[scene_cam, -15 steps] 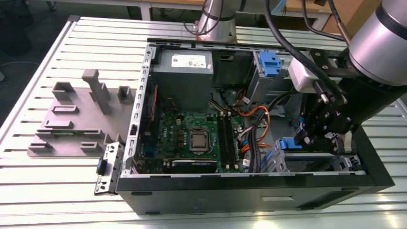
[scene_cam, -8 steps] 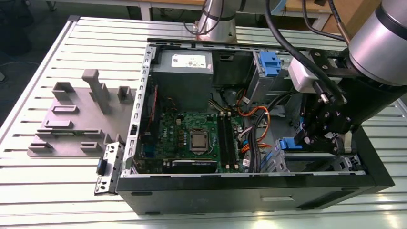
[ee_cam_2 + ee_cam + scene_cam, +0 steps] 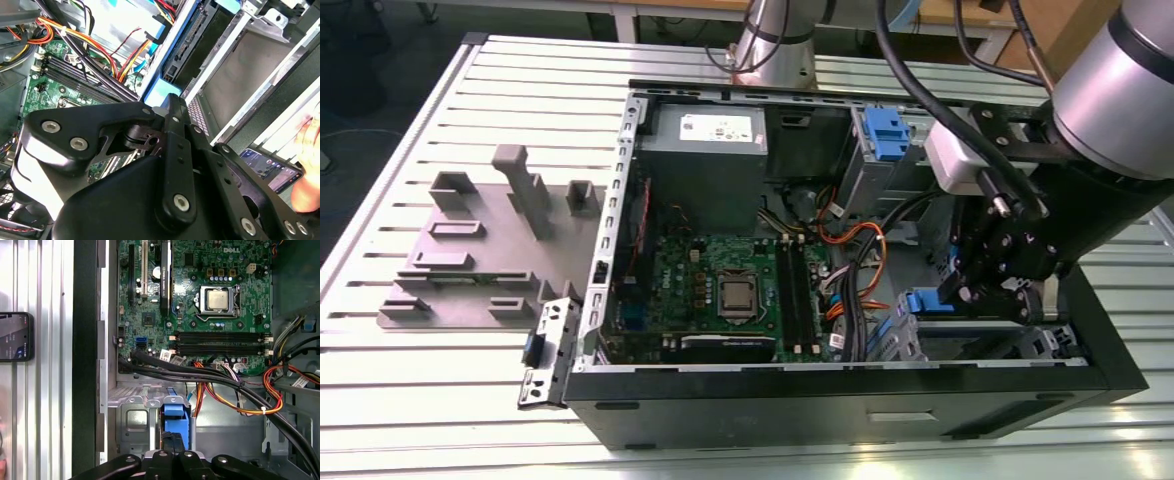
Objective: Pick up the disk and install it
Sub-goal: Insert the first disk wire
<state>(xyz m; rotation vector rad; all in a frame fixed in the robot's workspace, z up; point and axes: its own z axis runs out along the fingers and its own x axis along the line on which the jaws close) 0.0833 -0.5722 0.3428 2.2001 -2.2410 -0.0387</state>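
The disk [image 3: 930, 301] sits on edge in the drive bay [image 3: 974, 342] at the corner of the open computer case on the exterior view's right. Its blue carrier end [image 3: 176, 419] lies under my closed black fingers. In the second wrist view the blue frame [image 3: 163, 90] and the drive's dark connector side [image 3: 196, 36] run alongside the grey metal bay wall [image 3: 240, 75]. My gripper [image 3: 963, 298] is shut and empty, its tips at the disk in the bay. Most of the drive's flat face is hidden by the gripper.
The motherboard [image 3: 720, 290], with orange and black cables [image 3: 235, 395], lies beside the bay. A grey power supply [image 3: 707, 135] and a blue plastic piece [image 3: 887, 135] sit at the case's far end. A grey fixture block [image 3: 480, 250] stands on the slatted table. A phone [image 3: 15, 337] and a hand [image 3: 307, 165] are outside the case.
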